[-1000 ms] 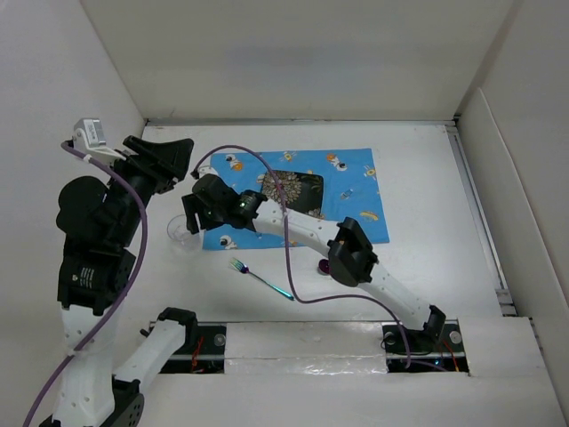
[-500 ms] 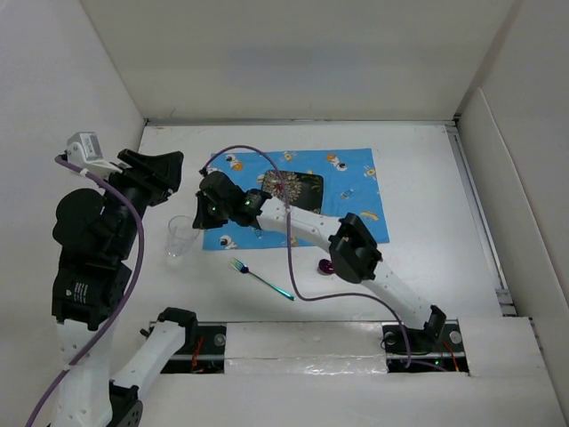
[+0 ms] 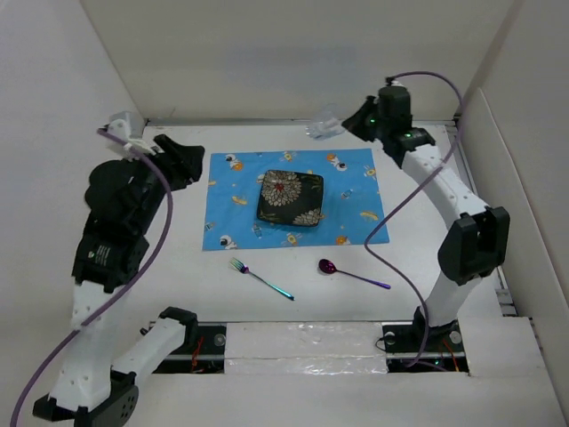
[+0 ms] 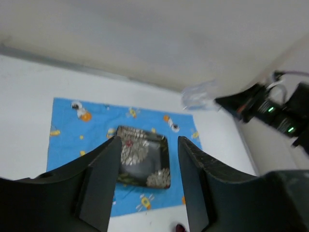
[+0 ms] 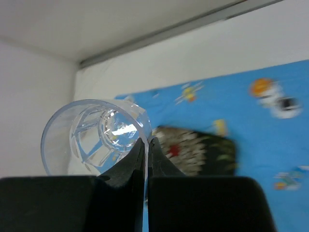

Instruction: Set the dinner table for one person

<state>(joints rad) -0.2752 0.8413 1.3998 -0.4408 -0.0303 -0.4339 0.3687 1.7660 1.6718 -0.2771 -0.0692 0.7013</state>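
Right end effector [image 5: 146, 141] pinching clear tumbler [image 5: 91, 133] rim | left end effector [image 4: 147, 144] spread, empty | dinner table [image 3: 204, 285] matte white

At the right jaws, clear tumbler [image 5: 91, 133]; ahead of the left jaws, black floral plate [image 3: 290, 197] on blue placemat [image 3: 356, 191]; fork [image 3: 260, 277], spoon [image 3: 351, 273] well apart from both.

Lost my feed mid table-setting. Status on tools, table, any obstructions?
Left tool open, empty. Right tool shut on glass rim, near far edge of dinner table. Plate on placemat; fork, spoon nearer. Nothing blocking.
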